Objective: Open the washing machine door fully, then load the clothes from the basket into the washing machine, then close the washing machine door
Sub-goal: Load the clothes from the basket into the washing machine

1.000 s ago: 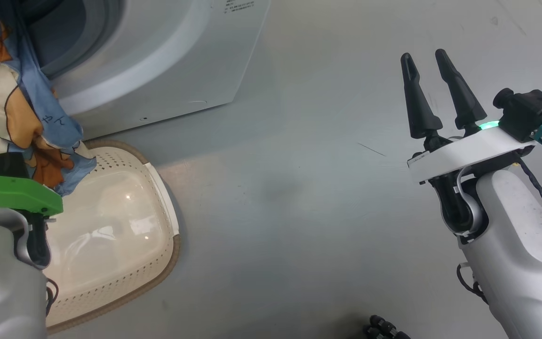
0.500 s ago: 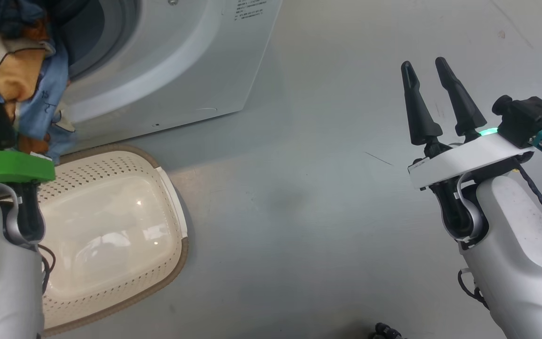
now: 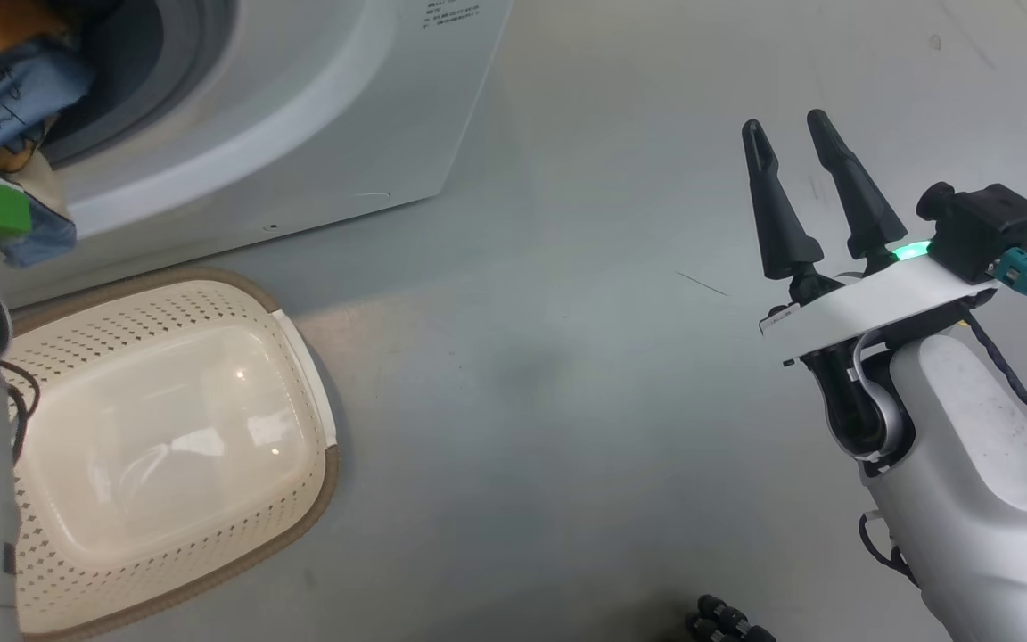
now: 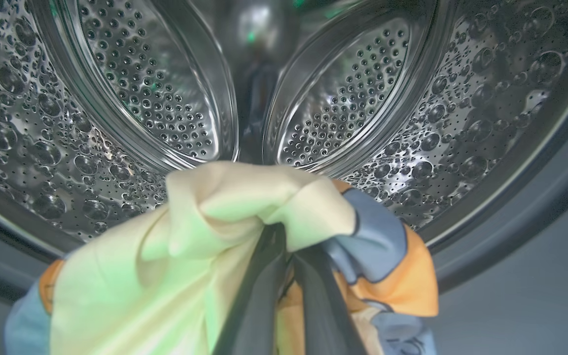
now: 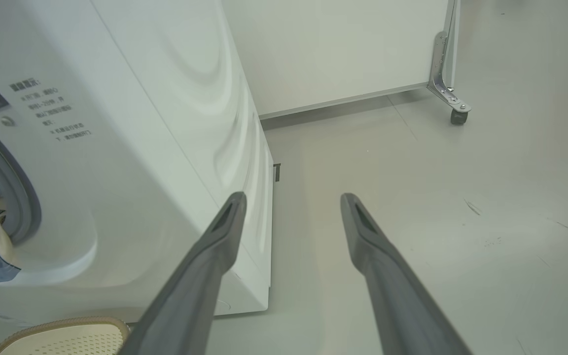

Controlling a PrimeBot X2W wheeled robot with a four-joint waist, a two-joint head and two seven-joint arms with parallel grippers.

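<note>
Left tool (image 4: 286, 246): pinched tight on the clothes (image 4: 225, 207), with fabric bunched over and around both dark fingers.
Where the clothes are: far left, at the mouth of the washing machine (image 3: 317, 116), lifted clear of the basket (image 3: 299, 508). The leading fold is just inside the grey gasket (image 3: 121, 98).
Why held so: a grip on a gathered crest lets the loose part trail, so I judge the bundle can be carried over the lip without snagging.
Clothes, pointing: the cream inner side leads and faces into the steel drum (image 4: 141, 98). The blue and orange print trails behind, beside the fingers.
Clothes, long axis: it is a crumpled bundle, so this is only rough. It runs from the pinched crest back and down along the fingers, and a tail droops over the machine's front.
Drum: its perforated wall lies straight ahead of the tool, and I see nothing between it and the fabric.
Basket: on the floor (image 3: 522, 357), near left, just in front of the machine. Its open side faces up and its long axis runs roughly left to right. The bottom shows bare, so this is probably the last piece.
Why placed so: standing below the opening, it keeps the lift short.
Right tool (image 3: 783, 125): fingers spread wide and holding nothing. It hangs over bare floor at the right, well apart from the machine, with its tips pointing far.
Why parked so: likely to stay out of the loading arm's way, ready for the washing machine door afterwards.
</note>
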